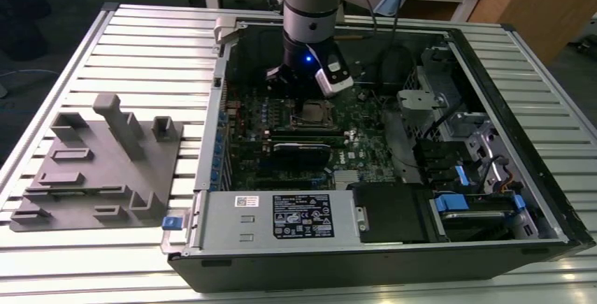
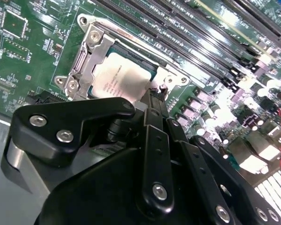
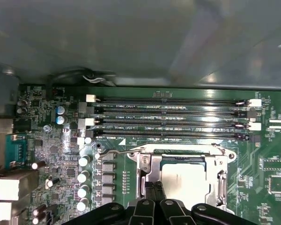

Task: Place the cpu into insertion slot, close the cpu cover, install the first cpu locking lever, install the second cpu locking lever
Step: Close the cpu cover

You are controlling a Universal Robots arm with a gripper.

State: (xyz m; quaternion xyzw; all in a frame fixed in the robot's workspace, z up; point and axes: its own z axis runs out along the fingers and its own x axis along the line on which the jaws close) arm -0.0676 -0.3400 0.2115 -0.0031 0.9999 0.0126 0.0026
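Observation:
The cpu [image 2: 118, 78] lies flat in the insertion slot [image 1: 312, 113], its silvery-grey top showing in both wrist views [image 3: 185, 180]. The cpu cover [image 2: 91, 46] is down around it as a silvery frame [image 3: 149, 165]. A thin wire locking lever [image 3: 118, 151] runs along the socket's side nearest the memory slots. My gripper [image 2: 153, 96] hangs low over one edge of the socket, its black fingertips [image 3: 149, 186] pressed together with nothing seen between them. In the exterior view the gripper [image 1: 300, 98] reaches down into the open computer case [image 1: 220, 136] above the socket.
Long black memory slots [image 3: 173, 117] lie beside the socket. A black card [image 1: 300, 152], a power supply box [image 1: 279, 213] and a drive cage with blue tabs [image 1: 476, 199] crowd the case. A grey fixture tray [image 1: 103, 164] sits on the table at the exterior view's left.

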